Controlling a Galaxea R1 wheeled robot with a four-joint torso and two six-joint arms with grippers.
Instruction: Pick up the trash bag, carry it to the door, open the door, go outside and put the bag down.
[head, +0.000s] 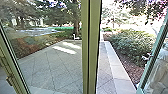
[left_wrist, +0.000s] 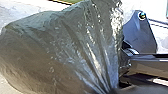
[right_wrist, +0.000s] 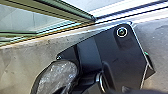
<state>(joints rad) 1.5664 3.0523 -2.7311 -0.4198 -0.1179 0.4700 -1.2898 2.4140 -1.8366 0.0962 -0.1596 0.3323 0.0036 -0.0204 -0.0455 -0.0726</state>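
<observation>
Left wrist view — plump trash bag (left_wrist: 62, 50), shiny crinkled plastic — fanned pleats.

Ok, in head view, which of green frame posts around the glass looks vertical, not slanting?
The wide green middle post; the left post and right post both slant.

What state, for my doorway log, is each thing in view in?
Trash bag: bulging, drawn into folds toward one end; whether tied, I can't tell.
Right-hand glass door: looks swung open.
Left-hand glass panel: looks closed.
Paving: mostly shaded, with sunlit patches.
Shrubs: in leaf.
</observation>
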